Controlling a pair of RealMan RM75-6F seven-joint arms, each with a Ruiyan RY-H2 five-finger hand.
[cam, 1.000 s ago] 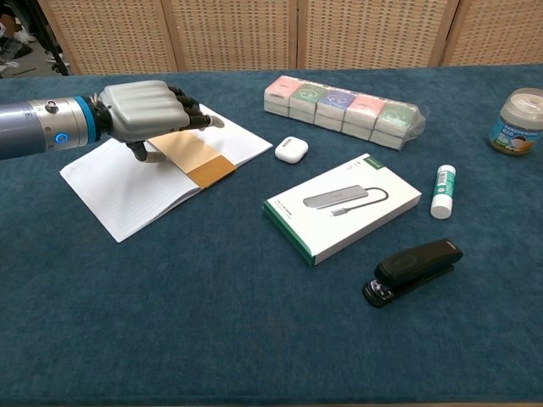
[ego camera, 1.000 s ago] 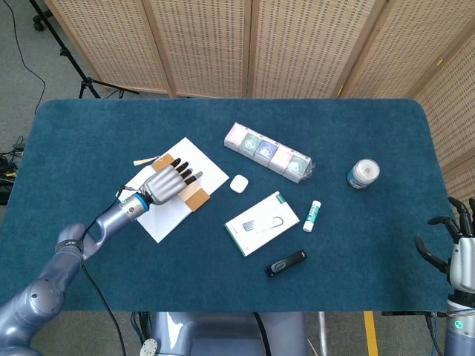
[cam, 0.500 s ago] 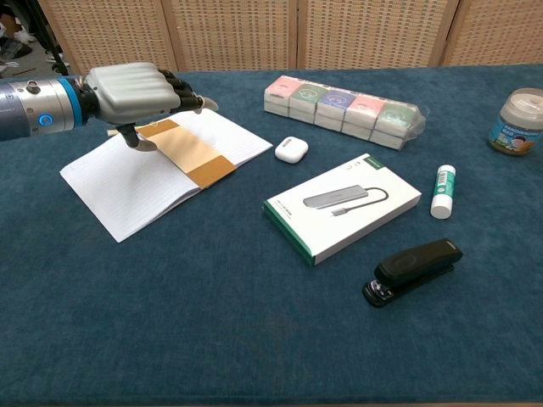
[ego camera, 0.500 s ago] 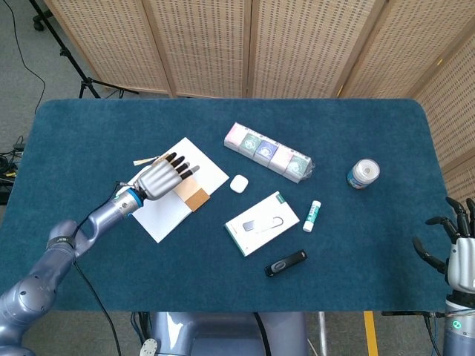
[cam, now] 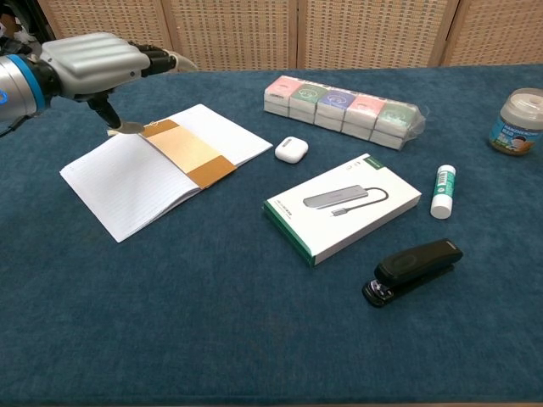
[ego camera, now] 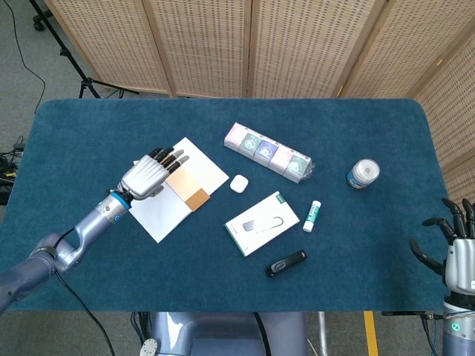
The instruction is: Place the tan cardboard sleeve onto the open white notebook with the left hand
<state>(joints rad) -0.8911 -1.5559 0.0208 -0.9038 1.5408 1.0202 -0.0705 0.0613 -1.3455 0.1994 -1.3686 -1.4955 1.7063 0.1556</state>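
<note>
the tan cardboard sleeve is lying flat across the open white notebook, along its fold. the left hand is hanging above the far edge, released and holding nothing. it should be lifting straight up, keeping its thumb from dragging the sleeve's corner.

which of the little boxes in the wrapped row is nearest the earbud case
The green box second from the left end of the row; the earbud case sits just in front of it, while the other green one lies farthest.

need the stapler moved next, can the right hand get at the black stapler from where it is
Probably yes. The right hand hangs open off the table's right edge, and the bare blue table lies between it and the black stapler, with nothing in the way, though arm reach is unconfirmed.
</note>
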